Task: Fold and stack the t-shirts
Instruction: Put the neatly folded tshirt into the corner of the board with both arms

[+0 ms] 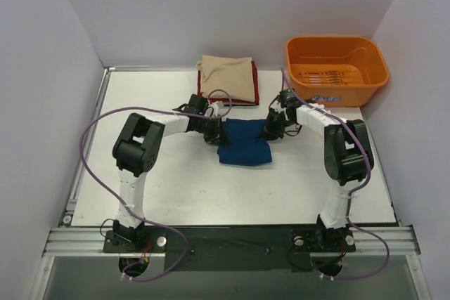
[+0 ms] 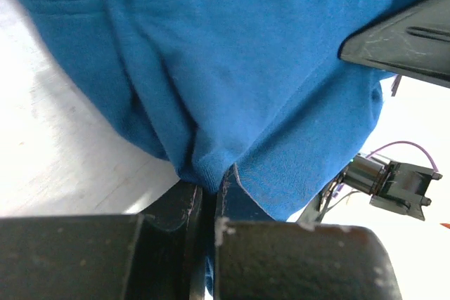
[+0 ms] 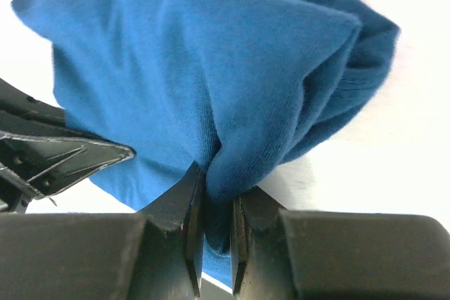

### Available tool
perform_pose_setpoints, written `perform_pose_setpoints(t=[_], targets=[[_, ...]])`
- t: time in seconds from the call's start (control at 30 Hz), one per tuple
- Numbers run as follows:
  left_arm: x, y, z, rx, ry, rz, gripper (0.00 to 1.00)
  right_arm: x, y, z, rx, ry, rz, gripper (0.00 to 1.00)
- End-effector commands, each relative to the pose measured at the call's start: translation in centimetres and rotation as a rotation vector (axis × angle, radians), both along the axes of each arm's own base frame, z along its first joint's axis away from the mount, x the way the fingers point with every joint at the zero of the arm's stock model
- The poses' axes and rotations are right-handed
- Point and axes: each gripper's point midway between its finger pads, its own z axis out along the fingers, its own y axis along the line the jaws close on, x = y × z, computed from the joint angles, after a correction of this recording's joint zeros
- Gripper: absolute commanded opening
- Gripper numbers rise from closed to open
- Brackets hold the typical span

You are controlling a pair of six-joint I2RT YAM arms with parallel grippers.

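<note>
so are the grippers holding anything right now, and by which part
Both hold the folded blue t-shirt: the left gripper pinches a fold of cloth at its far-left edge, the right gripper one at its far-right edge.

Just ahead of the left gripper [image 2: 209,205], the blue shirt [image 2: 232,68] runs off the top of the wrist view, and the fold nipped between the fingers hides whatever lies beneath. The right gripper [image 3: 216,187], pinching its own fold, is blocked the same way. From above, both sets of fingertips are too small to make out. Well beyond the left gripper, the beige shirt [image 1: 226,77] covers all but a thin edge of the red shirt [image 1: 255,82].
</note>
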Motion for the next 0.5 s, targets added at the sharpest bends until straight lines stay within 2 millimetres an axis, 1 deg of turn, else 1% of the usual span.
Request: perform_pose_setpoints(t=[0.0,0.03,0.07,0.1,0.13,0.17,0.2,0.23,0.27,0.3,0.33,0.37,0.4,0.43,0.47], targets=[[2.3,1.7,5.3,0.008,-0.212,0.009,0.00,2.2,0.6,4.2,-0.118,-0.128,0.089,0.00],[2.5,1.7,6.0,0.007,-0.239,0.001,0.00,2.8,0.8,5.1,-0.123,-0.158,0.092,0.00],[2.8,1.8,7.1,0.002,-0.268,0.001,0.00,3.0,1.2,5.7,-0.120,-0.173,0.097,0.00],[2.8,2.1,7.5,0.009,-0.276,-0.002,0.00,3.4,1.6,6.6,-0.117,-0.195,0.104,0.00],[3.3,2.6,8.4,0.016,-0.303,0.012,0.00,3.6,1.8,7.1,-0.116,-0.208,0.108,0.00],[3.3,3.0,8.7,0.024,-0.309,0.011,0.00,3.8,2.1,7.8,-0.115,-0.222,0.121,0.00],[3.8,3.6,9.8,0.021,-0.333,0.027,0.00,4.0,2.2,8.3,-0.120,-0.240,0.139,0.00],[3.9,4.0,10.3,0.021,-0.340,0.031,0.00,4.3,2.3,9.1,-0.126,-0.250,0.146,0.00],[4.4,4.6,11.4,0.015,-0.365,0.048,0.00,4.4,2.3,9.4,-0.133,-0.260,0.160,0.00],[4.7,5.1,12.0,0.015,-0.381,0.057,0.00,4.9,2.5,10.3,-0.136,-0.283,0.165,0.00],[5.2,5.3,13.5,0.012,-0.422,0.065,0.00,5.1,2.5,10.6,-0.139,-0.294,0.173,0.00],[5.4,5.5,14.3,0.018,-0.453,0.059,0.00,6.0,2.7,11.9,-0.135,-0.331,0.175,0.00],[6.2,5.6,15.8,0.020,-0.503,0.066,0.00,6.4,2.8,12.4,-0.136,-0.352,0.180,0.00],[6.4,5.7,16.4,0.029,-0.532,0.055,0.00,7.6,3.2,13.9,-0.129,-0.396,0.180,0.00],[7.3,5.6,17.8,0.027,-0.578,0.061,0.00,8.4,3.4,14.1,-0.128,-0.413,0.190,0.00]])
